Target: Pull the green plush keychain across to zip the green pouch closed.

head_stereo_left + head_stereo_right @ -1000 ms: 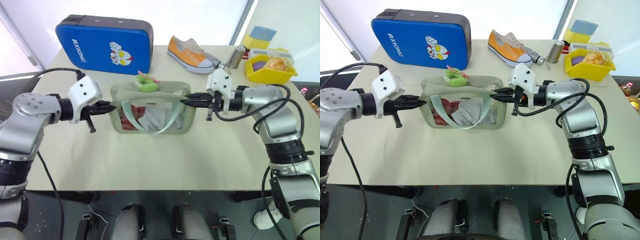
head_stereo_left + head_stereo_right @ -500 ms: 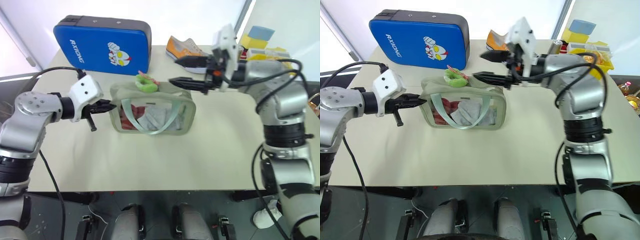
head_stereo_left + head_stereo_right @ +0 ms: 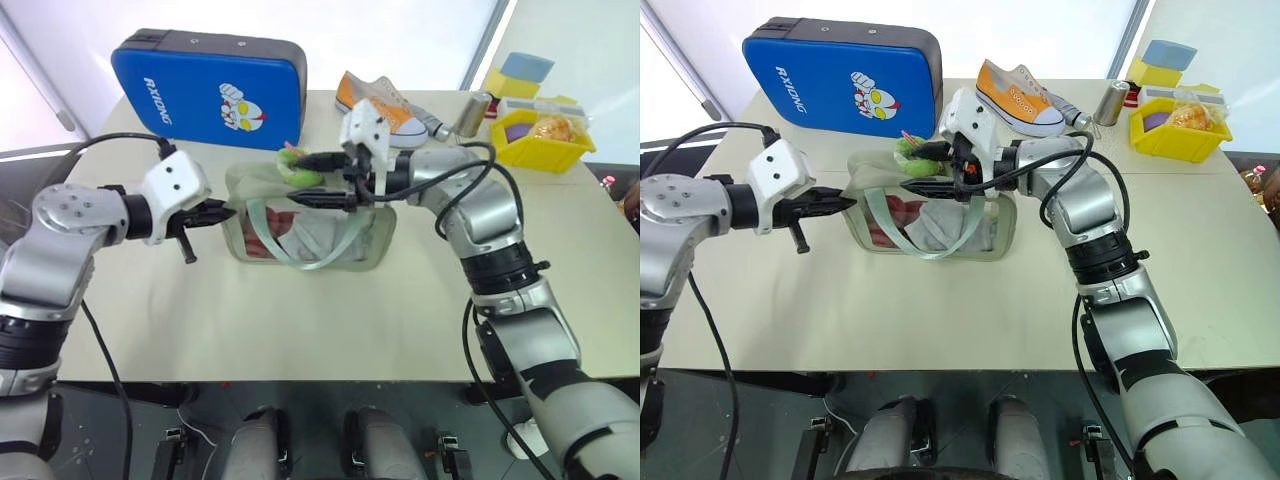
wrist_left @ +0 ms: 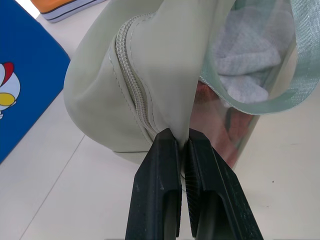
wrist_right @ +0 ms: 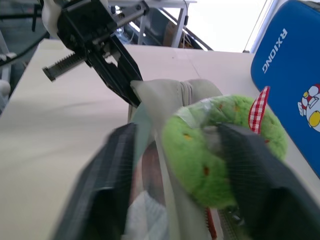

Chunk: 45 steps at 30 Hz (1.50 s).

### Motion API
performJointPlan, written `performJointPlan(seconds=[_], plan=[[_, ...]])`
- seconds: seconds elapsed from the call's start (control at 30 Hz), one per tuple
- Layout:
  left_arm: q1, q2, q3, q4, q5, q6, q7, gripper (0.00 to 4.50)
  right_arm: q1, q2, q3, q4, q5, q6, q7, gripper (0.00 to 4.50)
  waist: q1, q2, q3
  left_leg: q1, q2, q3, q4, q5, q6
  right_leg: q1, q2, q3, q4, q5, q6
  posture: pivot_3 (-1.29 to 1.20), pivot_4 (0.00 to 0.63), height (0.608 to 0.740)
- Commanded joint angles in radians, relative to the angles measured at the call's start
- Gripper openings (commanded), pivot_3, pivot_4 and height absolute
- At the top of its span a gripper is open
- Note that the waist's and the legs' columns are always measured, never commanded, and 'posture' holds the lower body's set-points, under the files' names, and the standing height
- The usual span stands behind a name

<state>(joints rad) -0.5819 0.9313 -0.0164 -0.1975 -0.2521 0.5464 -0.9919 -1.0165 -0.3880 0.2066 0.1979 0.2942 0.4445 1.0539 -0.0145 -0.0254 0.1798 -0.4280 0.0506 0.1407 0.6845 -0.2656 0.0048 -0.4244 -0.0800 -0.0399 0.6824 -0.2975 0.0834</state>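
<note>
The green pouch point(image 3: 320, 235) stands upright mid-table, its clear window showing pale contents and its strap hanging in front. The green plush keychain point(image 3: 908, 150) sits on the pouch's top near its middle, by the zipper point(image 4: 131, 82). My left gripper point(image 3: 225, 212) is shut on the pouch's left end fabric, pinching the seam point(image 4: 181, 145). My right gripper point(image 3: 296, 178) reaches in from the right over the pouch top, open. In the right wrist view its fingers point(image 5: 110, 185) stand on either side of the keychain point(image 5: 200, 145); whether they touch it is unclear.
A big blue cartoon-printed case point(image 3: 210, 85) stands behind the pouch at the back left. An orange shoe point(image 3: 385, 105), a metal cylinder point(image 3: 472, 112) and a yellow bin point(image 3: 540, 135) lie at the back right. Bare table point(image 3: 300, 320) spreads in front of the pouch.
My right gripper left the pouch's right end, lifted, opened and swung left over the top to the keychain. The left gripper kept its hold and stayed put.
</note>
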Motion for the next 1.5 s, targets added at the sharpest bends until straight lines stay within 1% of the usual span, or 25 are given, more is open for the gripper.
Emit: performJointPlan(seconds=[0.03,0.07,0.1,0.17,0.23,0.37,0.47,0.6,0.67,0.73,0.8,0.9,1.0,1.13,1.2,1.27,1.37,1.5], plan=[[-0.007,-0.002,0.028,-0.039,-0.013,0.005,0.011,0.00,-0.016,-0.004,-0.009,-0.022,-0.011,-0.035,0.011,0.62,0.000,0.000,0.000,0.000,0.000,0.000,0.000,0.000,0.000,0.000,0.000,0.000,0.000,0.000,0.000,0.00,0.150,0.740],[-0.006,-0.004,0.027,-0.040,-0.012,0.006,0.013,0.00,-0.015,-0.004,-0.009,-0.021,-0.013,-0.039,0.012,0.12,0.000,0.000,0.000,0.000,0.000,0.000,0.000,0.000,0.000,0.000,0.000,0.000,0.000,0.000,0.000,0.00,0.150,0.740],[-0.005,-0.006,0.026,-0.043,-0.012,0.007,0.014,0.00,-0.012,-0.004,-0.012,-0.024,-0.013,-0.039,0.011,0.02,0.000,0.000,0.000,0.000,0.000,0.000,0.000,0.000,0.000,0.000,0.000,0.000,0.000,0.000,0.000,0.00,0.150,0.740],[-0.008,-0.010,0.023,-0.044,-0.013,0.009,0.014,0.00,-0.012,-0.006,-0.026,-0.028,-0.006,-0.028,0.008,0.02,0.000,0.000,0.000,0.000,0.000,0.000,0.000,0.000,0.000,0.000,0.000,0.000,0.000,0.000,0.000,0.00,0.150,0.740],[-0.008,-0.012,0.022,-0.045,-0.013,0.009,0.014,0.00,-0.019,-0.018,-0.062,-0.051,0.026,0.028,-0.006,0.02,0.000,0.000,0.000,0.000,0.000,0.000,0.000,0.000,0.000,0.000,0.000,0.000,0.000,0.000,0.000,0.00,0.150,0.740],[0.005,-0.010,0.030,-0.056,-0.016,0.013,0.014,0.00,-0.037,-0.102,-0.148,-0.091,0.049,0.105,-0.042,0.02,0.004,0.000,0.000,0.000,0.000,0.000,0.000,0.000,0.000,0.000,-0.001,0.000,0.000,0.000,0.000,0.00,0.150,0.740],[0.030,0.003,0.042,-0.068,-0.021,0.013,0.007,0.00,-0.018,-0.203,-0.188,-0.115,0.017,0.114,-0.073,0.02,0.003,0.000,0.000,0.000,-0.001,0.000,0.000,0.000,0.000,0.000,-0.001,0.000,0.000,0.000,0.000,0.00,0.150,0.740],[0.054,0.023,0.060,-0.070,-0.029,0.025,0.002,0.00,0.058,-0.353,-0.219,-0.151,-0.047,0.107,-0.116,0.02,0.001,0.000,0.000,0.000,0.000,0.000,0.000,0.000,0.000,0.000,-0.001,0.000,0.000,0.000,0.000,0.00,0.150,0.740],[0.060,0.029,0.068,-0.072,-0.033,0.030,0.003,0.00,0.091,-0.397,-0.226,-0.159,-0.070,0.102,-0.138,0.02,0.000,0.000,0.000,0.000,0.000,0.000,0.000,0.000,0.000,0.000,-0.001,0.000,-0.001,0.000,0.000,0.00,0.150,0.740],[0.066,0.031,0.069,-0.076,-0.039,0.037,0.005,0.00,0.150,-0.440,-0.221,-0.147,-0.127,0.072,-0.183,0.02,-0.002,0.000,0.000,0.000,0.000,0.000,0.000,0.000,0.000,0.000,-0.001,0.000,-0.001,0.000,0.000,0.00,0.150,0.740],[0.065,0.029,0.066,-0.077,-0.042,0.042,0.010,0.00,0.196,-0.461,-0.218,-0.133,-0.170,0.055,-0.228,0.02,-0.003,0.000,0.000,0.001,0.000,0.000,-0.001,0.000,0.000,0.000,-0.001,0.000,-0.001,0.000,0.000,0.00,0.150,0.740],[0.053,0.019,0.055,-0.079,-0.045,0.052,0.023,0.00,0.307,-0.437,-0.204,-0.141,-0.198,0.047,-0.287,0.02,-0.002,0.000,0.000,0.001,0.000,0.000,-0.001,0.000,0.000,0.000,-0.001,0.000,-0.001,0.000,0.000,0.00,0.150,0.740],[0.048,0.012,0.047,-0.079,-0.044,0.055,0.028,0.00,0.392,-0.356,-0.190,-0.177,-0.176,0.057,-0.328,0.02,-0.002,0.000,0.000,0.001,0.000,0.000,-0.001,0.000,0.000,0.000,0.000,0.000,-0.001,0.000,0.000,0.00,0.150,0.740],[0.044,0.003,0.034,-0.083,-0.042,0.058,0.030,0.00,0.466,-0.184,-0.161,-0.193,-0.150,0.096,-0.410,0.02,-0.004,0.000,0.000,0.001,0.000,0.000,-0.001,0.000,0.000,0.000,0.000,0.000,-0.001,0.000,0.000,0.00,0.150,0.740],[0.043,0.000,0.029,-0.087,-0.043,0.061,0.030,0.00,0.478,-0.128,-0.143,-0.193,-0.147,0.110,-0.420,0.02,-0.003,0.000,0.000,0.001,0.001,0.000,-0.001,0.000,-0.001,0.001,0.001,0.000,-0.001,0.000,0.000,0.00,0.150,0.740],[0.043,0.000,0.029,-0.090,-0.045,0.064,0.028,0.00,0.477,-0.121,-0.129,-0.185,-0.162,0.107,-0.416,0.02,-0.001,0.000,0.000,0.001,0.000,0.000,-0.001,0.000,-0.001,0.001,0.001,0.000,-0.001,0.000,0.000,0.00,0.150,0.740],[0.043,0.003,0.031,-0.088,-0.045,0.063,0.026,0.00,0.466,-0.125,-0.142,-0.168,-0.150,0.124,-0.407,0.02,0.001,0.000,-0.001,0.001,0.000,0.000,0.000,0.000,0.000,0.001,0.000,0.000,-0.001,0.000,0.000,0.00,0.150,0.740],[0.034,-0.008,0.029,-0.079,-0.043,0.064,0.035,0.00,0.450,-0.167,-0.143,-0.144,-0.154,0.110,-0.367,0.02,0.000,0.000,-0.001,0.001,0.000,0.000,-0.001,0.000,-0.001,0.001,0.001,0.000,-0.001,0.000,0.000,0.00,0.150,0.740]])
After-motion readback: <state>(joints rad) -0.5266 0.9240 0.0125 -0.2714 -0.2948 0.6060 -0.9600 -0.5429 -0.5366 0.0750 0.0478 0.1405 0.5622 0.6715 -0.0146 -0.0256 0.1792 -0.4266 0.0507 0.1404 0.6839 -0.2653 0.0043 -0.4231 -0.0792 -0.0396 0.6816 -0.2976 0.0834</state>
